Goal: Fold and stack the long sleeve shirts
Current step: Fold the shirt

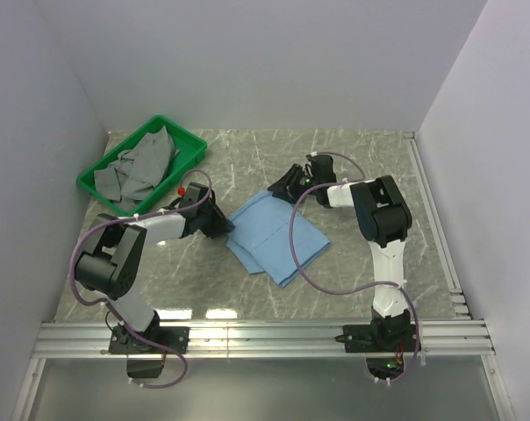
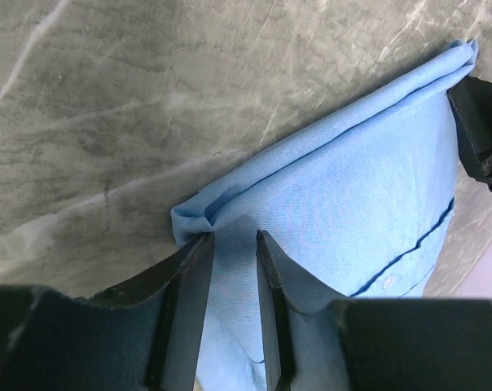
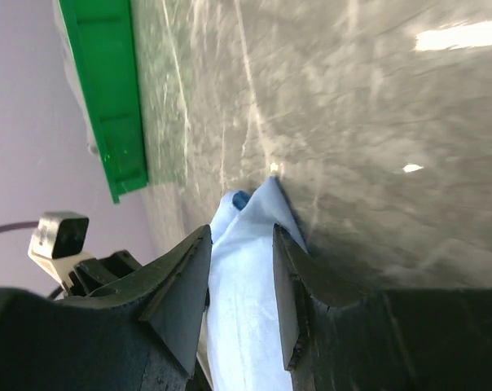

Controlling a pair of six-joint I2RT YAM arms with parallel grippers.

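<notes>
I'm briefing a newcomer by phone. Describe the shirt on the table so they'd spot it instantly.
Start at the grey marble table and look to its centre. The light blue shirt lies folded flat there, unlike the grey clothes heaped in the green bin.

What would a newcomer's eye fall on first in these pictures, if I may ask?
A folded light blue shirt lies mid-table, with the left fingers astride its left corner and the right fingers astride its far corner. At the far left stands a green bin holding grey clothes.
</notes>
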